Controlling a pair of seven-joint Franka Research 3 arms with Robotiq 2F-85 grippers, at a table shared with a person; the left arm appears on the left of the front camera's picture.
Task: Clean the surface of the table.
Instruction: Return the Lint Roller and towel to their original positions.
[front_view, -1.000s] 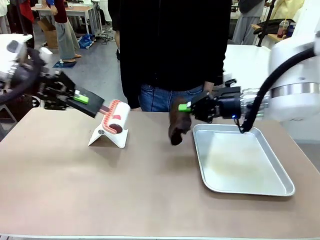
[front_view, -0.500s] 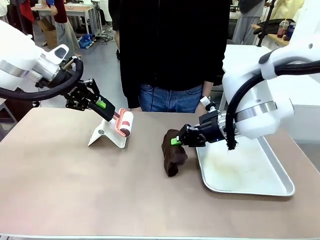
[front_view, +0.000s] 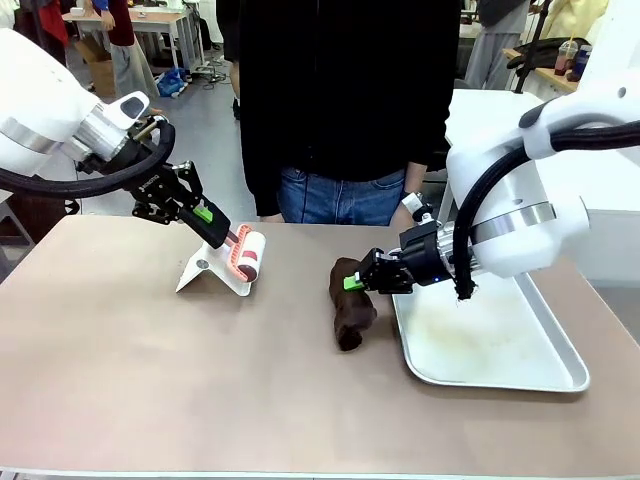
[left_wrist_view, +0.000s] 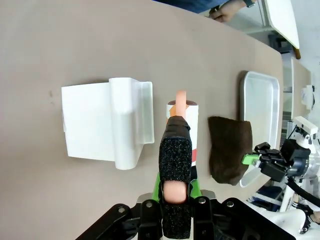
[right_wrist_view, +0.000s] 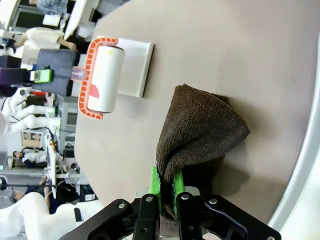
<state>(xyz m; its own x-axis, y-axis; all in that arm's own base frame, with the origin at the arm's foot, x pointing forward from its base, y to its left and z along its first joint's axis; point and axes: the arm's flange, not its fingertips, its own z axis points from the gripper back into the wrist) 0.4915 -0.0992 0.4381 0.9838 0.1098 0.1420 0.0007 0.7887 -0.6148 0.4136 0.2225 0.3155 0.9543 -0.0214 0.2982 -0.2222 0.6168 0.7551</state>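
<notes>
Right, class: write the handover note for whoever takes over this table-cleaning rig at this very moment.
Left gripper: shut on the lint roller handle, roller above its white stand.
Right gripper: shut on the brown cloth, which hangs down to the table beside the metal tray.
Done: both tools picked up.
Left: judging from this, wiping and rolling the tabletop.

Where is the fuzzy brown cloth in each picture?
Front view: the brown cloth sits mid-table, pinched by the right pincer, just left of the metal tray.
Left wrist view: right of centre, beside the tray.
Right wrist view: centre, rising from the pincer's fingers.
Shared landmark: the lint roller.
</notes>
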